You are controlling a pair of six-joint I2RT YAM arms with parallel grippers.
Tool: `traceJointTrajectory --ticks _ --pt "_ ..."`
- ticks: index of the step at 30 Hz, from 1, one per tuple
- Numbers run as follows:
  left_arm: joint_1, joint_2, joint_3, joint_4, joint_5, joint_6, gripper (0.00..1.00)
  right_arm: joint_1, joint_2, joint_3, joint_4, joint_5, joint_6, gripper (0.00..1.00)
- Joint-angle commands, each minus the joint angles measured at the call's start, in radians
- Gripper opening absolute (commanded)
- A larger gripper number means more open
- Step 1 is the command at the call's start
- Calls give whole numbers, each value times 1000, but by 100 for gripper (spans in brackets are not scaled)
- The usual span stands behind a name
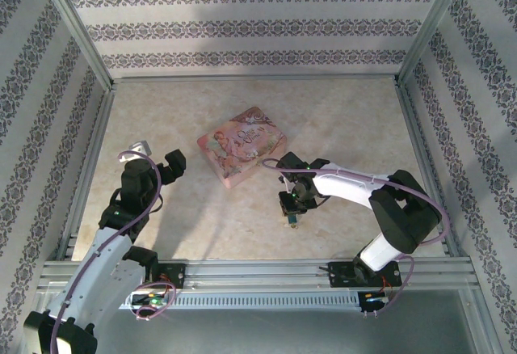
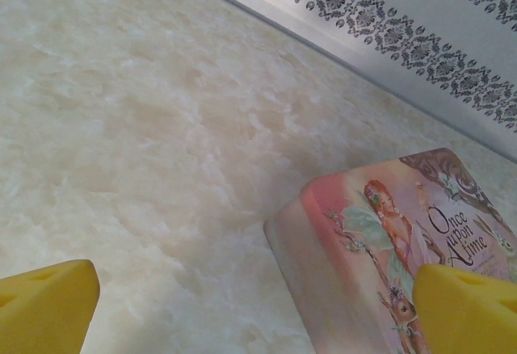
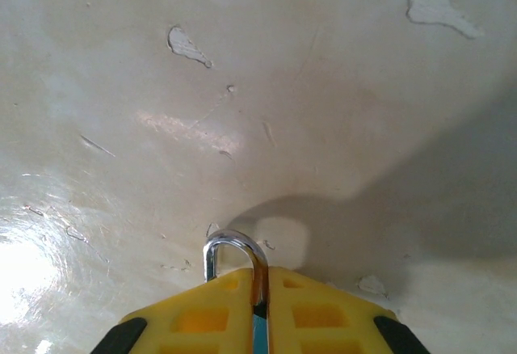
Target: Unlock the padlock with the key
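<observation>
Top external view: the left gripper (image 1: 172,168) stands over the left part of the table (image 1: 347,120), just beside the near-left corner of the pink box (image 1: 245,145), which lies flat near the table's centre, turned at an angle. The right gripper (image 1: 292,213) points down at the table in front of the box, apart from it, with the right arm reaching in from its base at the near edge.

Left wrist view: the left gripper (image 2: 257,304) is spread wide, its two yellow fingertips (image 2: 48,305) sitting at opposite lower corners with bare table between them. The box (image 2: 380,249) lies ahead on the right, one corner toward the camera; its lid carries a printed fairy and the words "Once upon A time". A patterned wall (image 2: 420,23) runs behind it.

Right wrist view: the right gripper (image 3: 262,277) is clamped on the padlock (image 3: 234,239). The yellow fingers (image 3: 210,313) meet with only a narrow slit between them, where a sliver of blue body shows. The silver shackle arches out beyond the fingertips toward the scuffed, glossy table (image 3: 323,87). Whether the shackle touches the table cannot be told.
</observation>
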Motion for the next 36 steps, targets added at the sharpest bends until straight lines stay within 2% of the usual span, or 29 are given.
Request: traceJointTrajectory --ticks 1,9,15,22,28,36 --pt "-12 -14 -8 1 6 -8 99 9 -26 15 -11 8 -8 16" --pt "-11 -14 -2 16 4 2 99 -3 -145 21 -37 34 -25 30" --pt "-11 -17 6 28 -3 23 99 -52 -275 28 -47 61 -60 37" --pt "-11 -17 -15 86 -52 39 99 -212 -510 -8 30 65 -138 46" --pt "-10 -18 -11 95 -74 59 99 -345 -684 -70 206 89 -172 66" --pt "-10 -41 0 67 -113 96 99 -525 -772 -153 372 61 -224 89"
